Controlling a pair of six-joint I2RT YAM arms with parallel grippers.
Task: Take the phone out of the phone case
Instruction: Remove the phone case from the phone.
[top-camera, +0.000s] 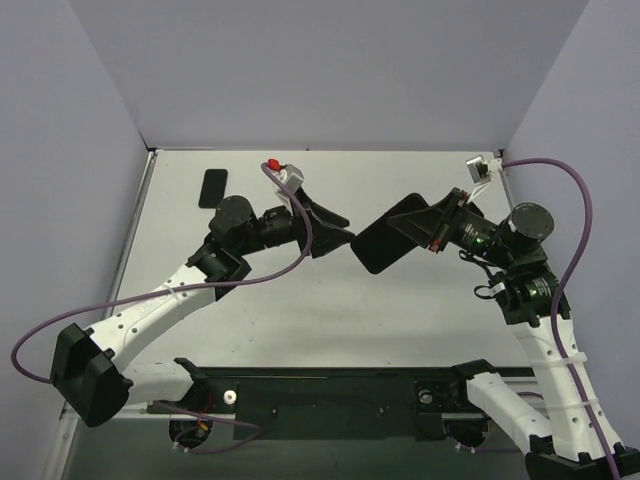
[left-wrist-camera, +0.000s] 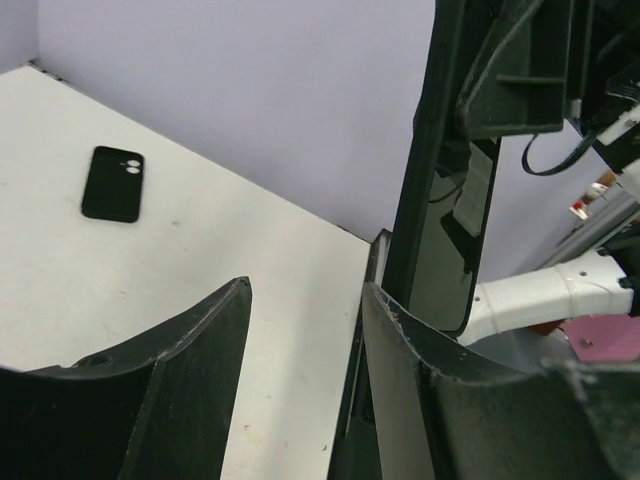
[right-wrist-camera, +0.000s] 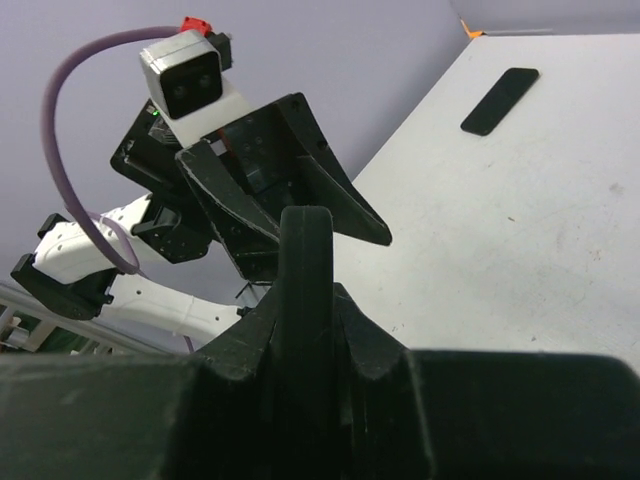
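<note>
My right gripper (top-camera: 432, 228) is shut on a black phone (top-camera: 395, 233) and holds it in the air over the middle of the table. In the right wrist view the phone (right-wrist-camera: 304, 245) stands edge-on between the pads, with a thick rounded rim. Its glossy screen (left-wrist-camera: 450, 250) has a dark border; I cannot tell whether a case is on it. My left gripper (top-camera: 348, 230) is open, its tips just short of the phone's left end. In the left wrist view the phone's edge (left-wrist-camera: 425, 180) rises just beyond the right finger (left-wrist-camera: 390, 320), outside the gap.
A flat black slab with two round camera spots (top-camera: 213, 187) lies on the table at the far left, also seen in both wrist views (left-wrist-camera: 112, 183) (right-wrist-camera: 500, 100). Purple walls close the table's back and sides. Purple cables loop off both arms.
</note>
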